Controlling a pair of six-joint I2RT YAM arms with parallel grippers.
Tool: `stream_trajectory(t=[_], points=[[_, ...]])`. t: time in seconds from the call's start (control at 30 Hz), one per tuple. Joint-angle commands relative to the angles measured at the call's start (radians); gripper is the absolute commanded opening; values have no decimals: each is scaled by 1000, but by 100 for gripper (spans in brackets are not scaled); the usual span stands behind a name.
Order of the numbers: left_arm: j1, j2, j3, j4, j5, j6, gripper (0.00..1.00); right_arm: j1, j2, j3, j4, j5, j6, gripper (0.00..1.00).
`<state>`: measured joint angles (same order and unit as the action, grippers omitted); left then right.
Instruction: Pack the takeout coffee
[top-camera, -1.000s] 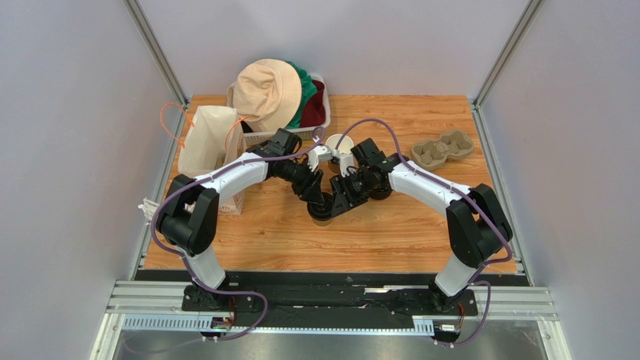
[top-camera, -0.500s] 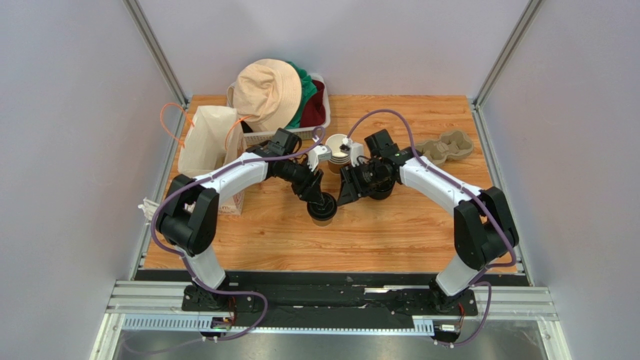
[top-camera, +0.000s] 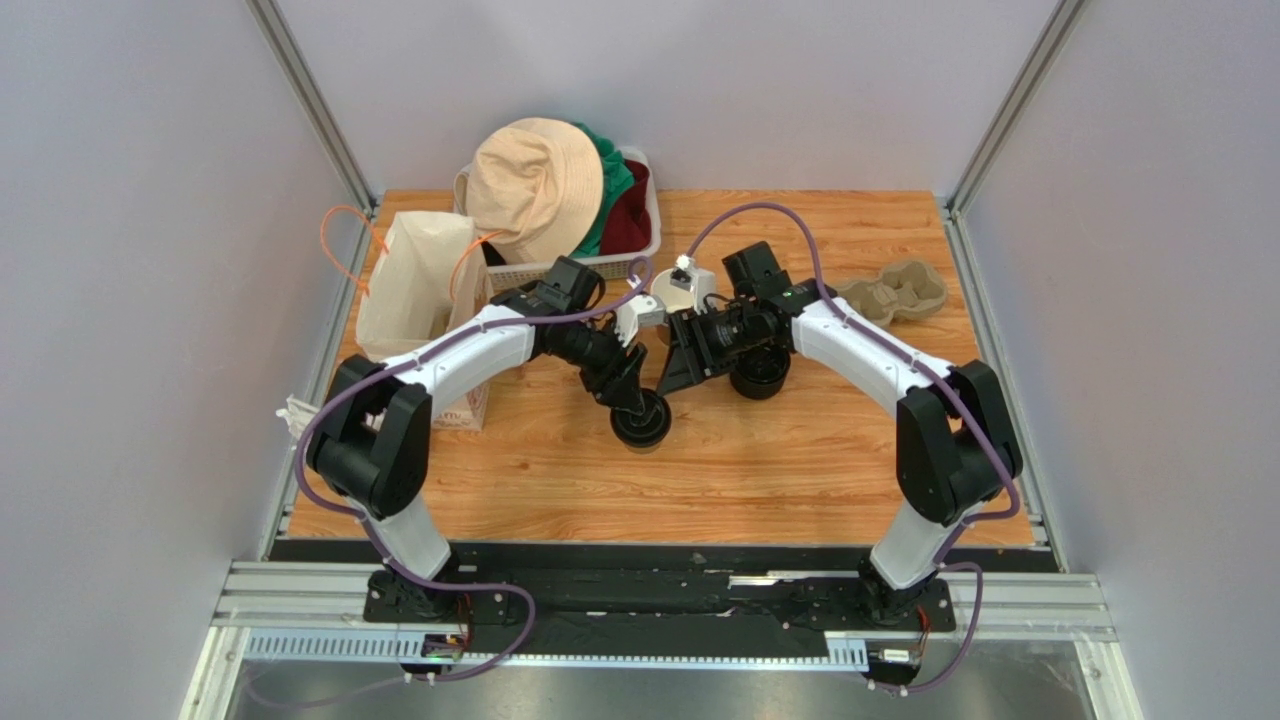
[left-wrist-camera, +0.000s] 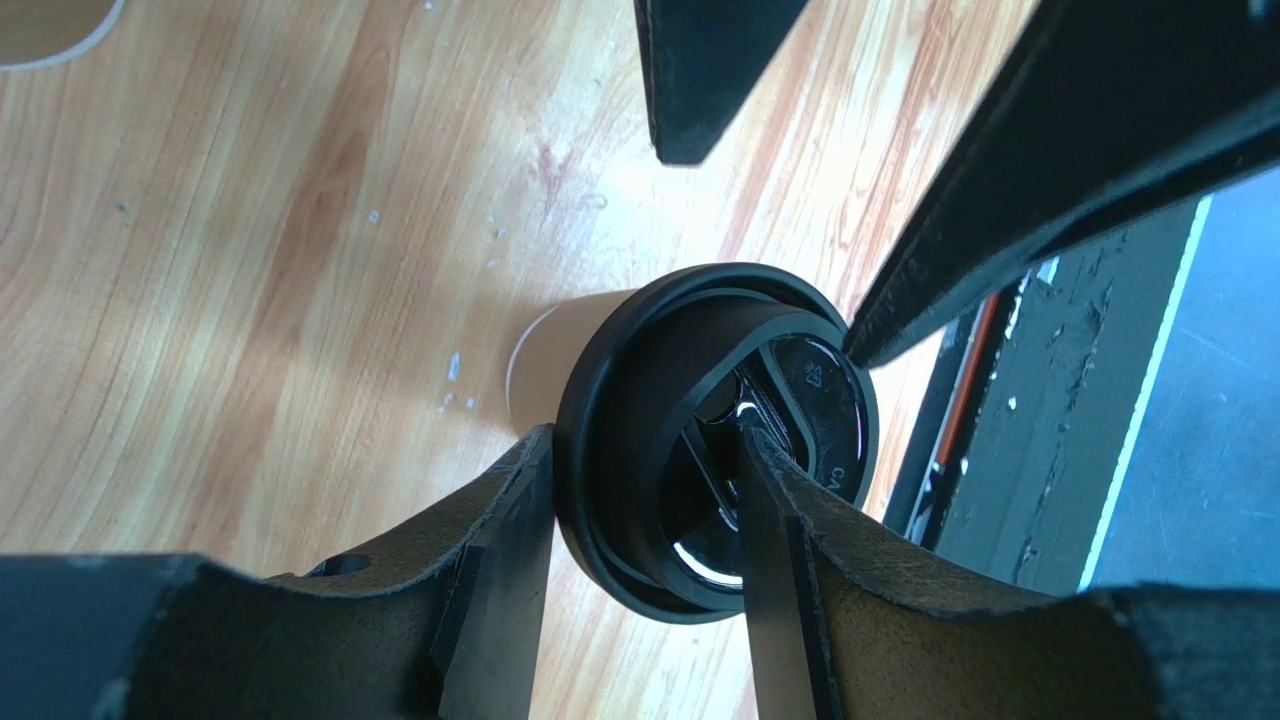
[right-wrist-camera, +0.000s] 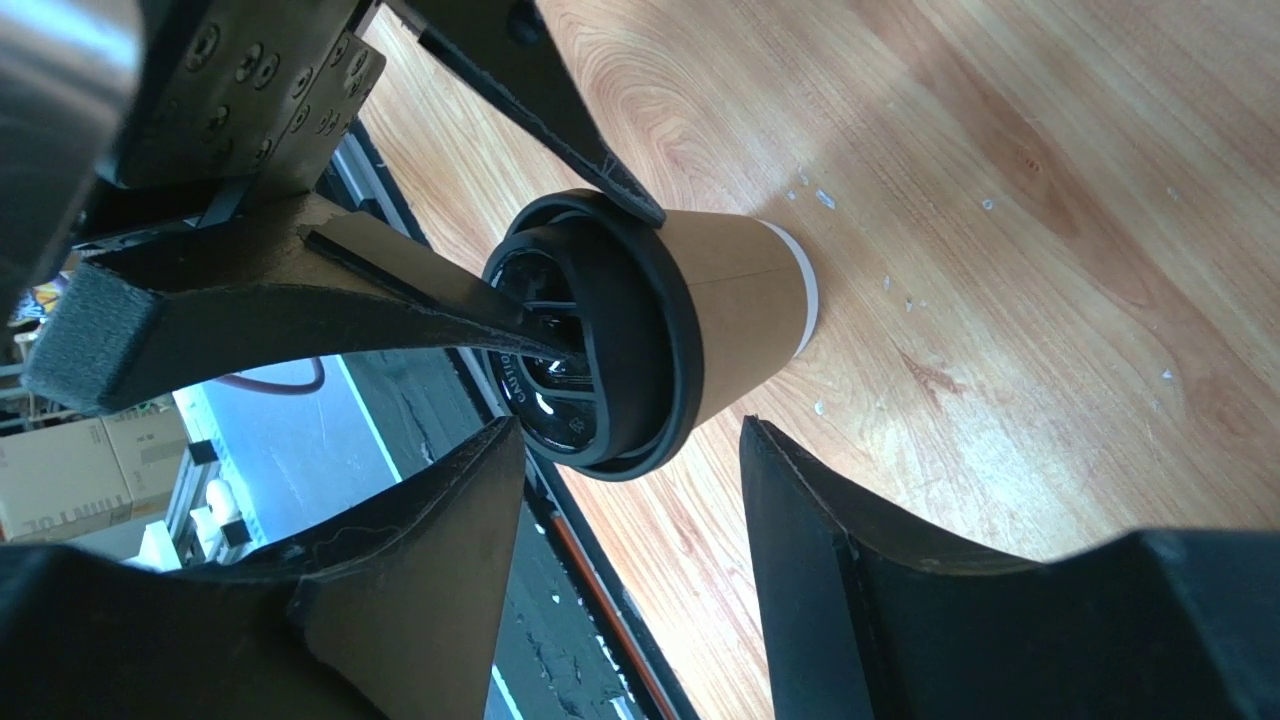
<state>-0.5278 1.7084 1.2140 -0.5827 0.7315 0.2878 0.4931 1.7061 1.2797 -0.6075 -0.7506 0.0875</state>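
worktop (top-camera: 781, 465): wood, grey walls (top-camera: 661, 75) round it | left hand (left-wrist-camera: 639, 450): pinching coffee (right-wrist-camera: 729, 308) at its rim | right hand (right-wrist-camera: 628, 432): open, holding nothing

I see a kraft-brown paper cup (right-wrist-camera: 744, 308) with a white base rim, capped by a round black plastic lid (left-wrist-camera: 646, 405). The wooden surface (top-camera: 781, 465) shows orange-tan streaky grain.

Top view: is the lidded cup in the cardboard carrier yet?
No, the cup stands on the table, well apart from the carrier.
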Motion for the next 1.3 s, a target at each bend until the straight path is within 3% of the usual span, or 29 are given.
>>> stream_trajectory(t=[0.0,0.33,0.5,0.53,0.67,1.0,1.27], points=[[-1,-1,-7,-108,-176,108,54,2,-13,4,34,-20,9,59],[-1,45,42,-115,-188,106,65,5,-17,-22,41,-15,-2,60],[5,50,76,-117,-164,94,82,13,-19,-20,37,-30,-8,63],[6,50,88,-120,-159,94,90,15,-19,-20,38,-32,-8,63],[9,43,125,-135,-138,93,96,18,-11,-19,40,-32,-5,64],[49,16,222,-152,42,71,97,18,-16,-23,46,-47,0,68],[118,-19,154,-178,31,76,97,41,32,0,54,3,32,68]])
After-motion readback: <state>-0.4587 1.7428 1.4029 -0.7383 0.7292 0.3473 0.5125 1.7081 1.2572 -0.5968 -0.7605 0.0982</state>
